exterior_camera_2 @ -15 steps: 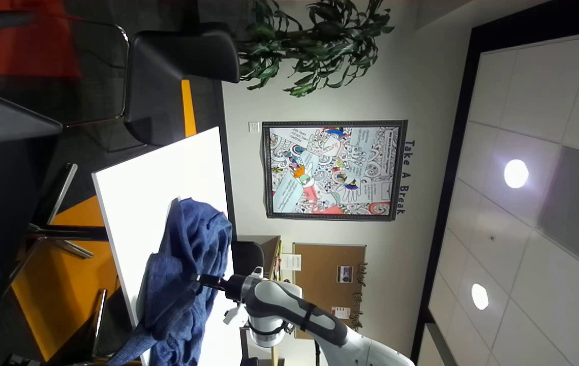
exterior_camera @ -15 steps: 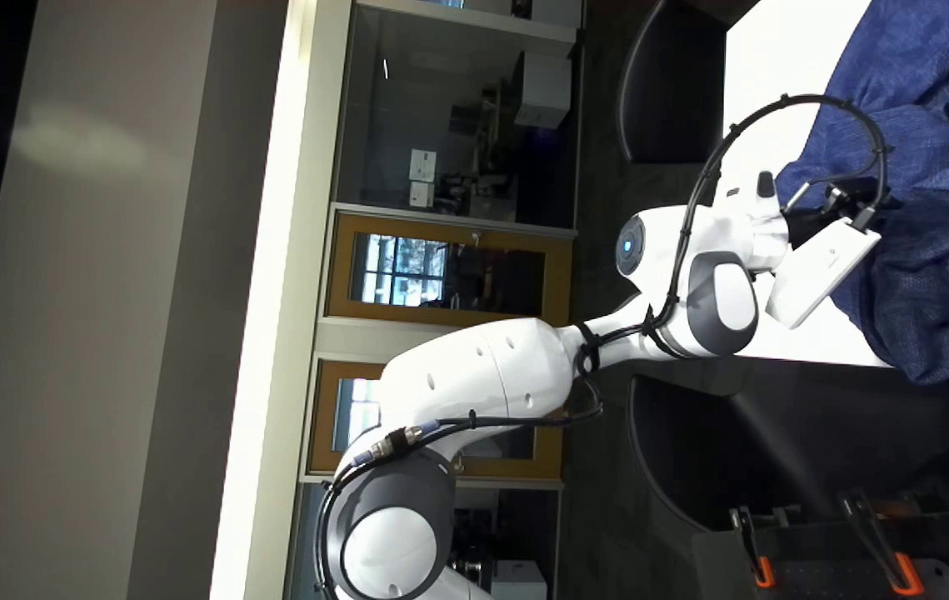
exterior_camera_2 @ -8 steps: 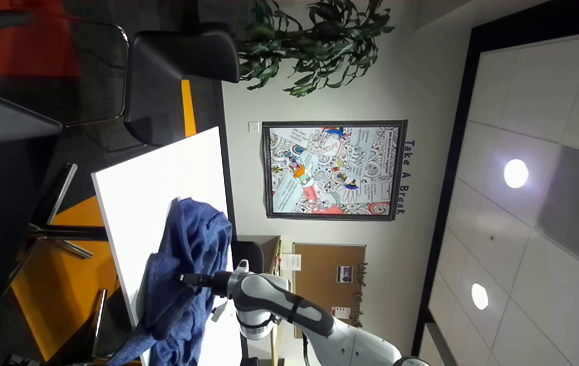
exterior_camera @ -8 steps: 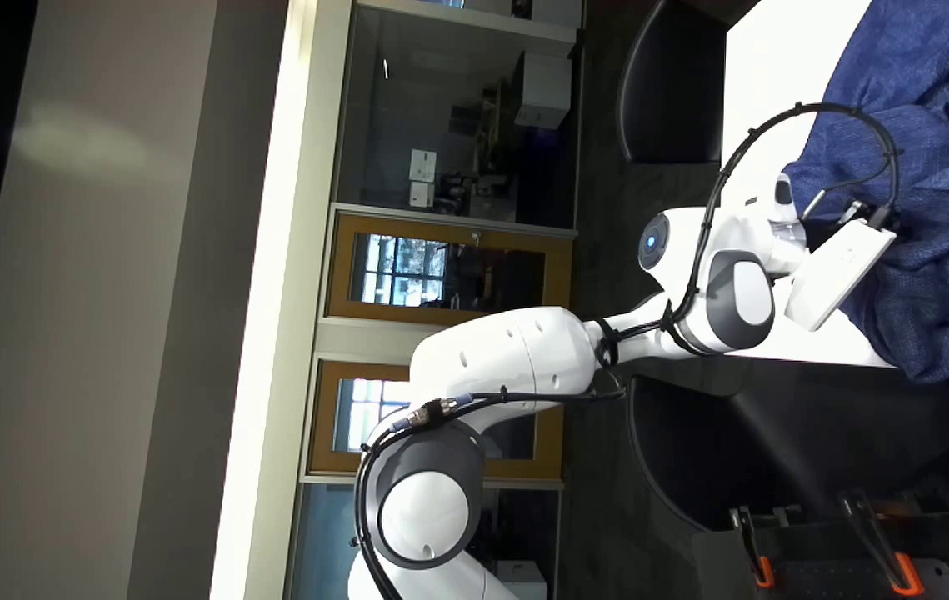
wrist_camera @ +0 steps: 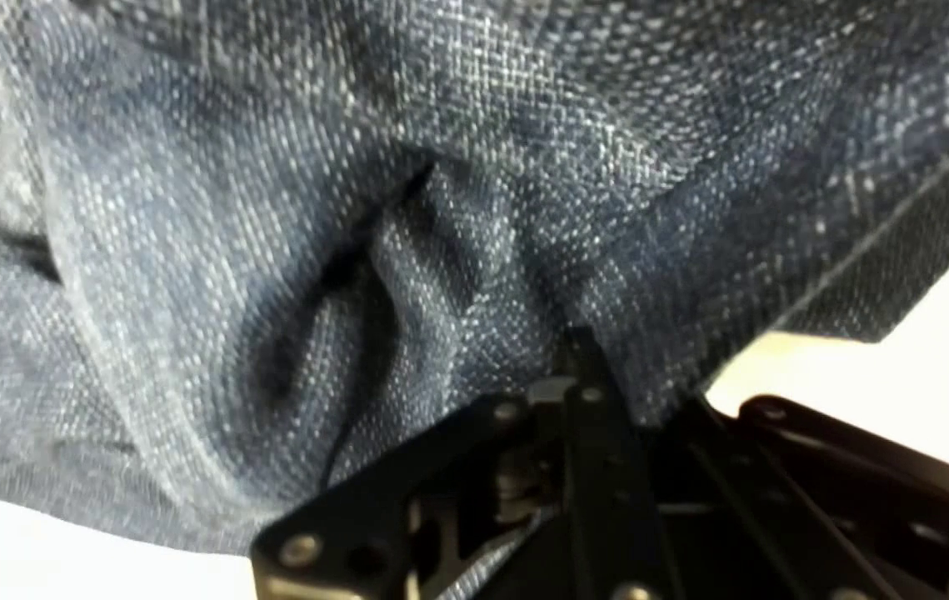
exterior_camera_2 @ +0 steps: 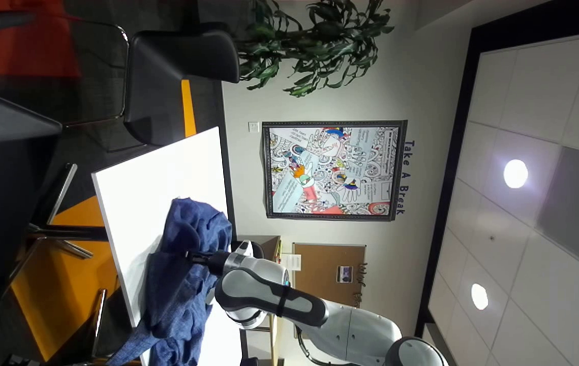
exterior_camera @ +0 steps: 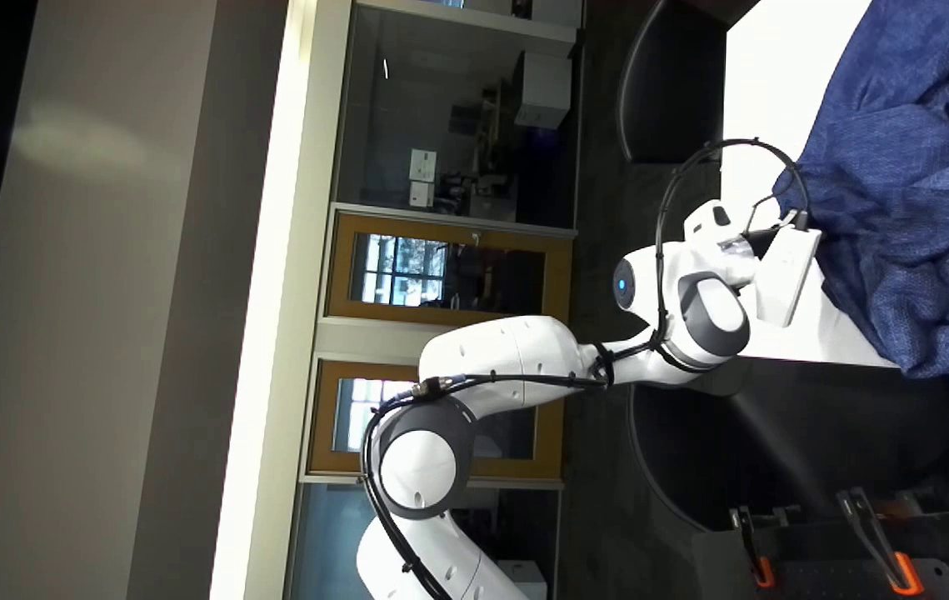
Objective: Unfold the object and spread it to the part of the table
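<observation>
Blue cloth (exterior_camera_2: 175,292): one piece, large, soft, heavily creased; lies bunched along the white worktop (exterior_camera_2: 157,173), with a flap (exterior_camera_2: 132,346) reaching past the edge.
Jaws: drawn together within the last second, now clamped on a gathered pinch of the cloth; in the wrist view you see creases running down between them.
Arm (exterior_camera_2: 350,325): shifted in both exterior views; over the same second you have brought the jaws along the cloth, toward the wide bare stretch of worktop.
Cloth at the grip: altered; a rounded, darker fold now stands beside the jaws, and the end nearest the bare stretch lies a little differently. Some of the darkening may be your arm's shadow.
Flap: as it was, by the look of it.
Worktop, bare part: wide stretch beyond the end of the cloth; white also shows at the lower corners of the wrist view.
Meaning for the task: you appear to have your hold, so the spreading can start; with this many folds, most of the work seems left.
Next move, judged: a slow, low pull toward the bare stretch.
Hazard, judged: your pinch may take several layers and drag the whole bundle; the count of layers cannot be told.
</observation>
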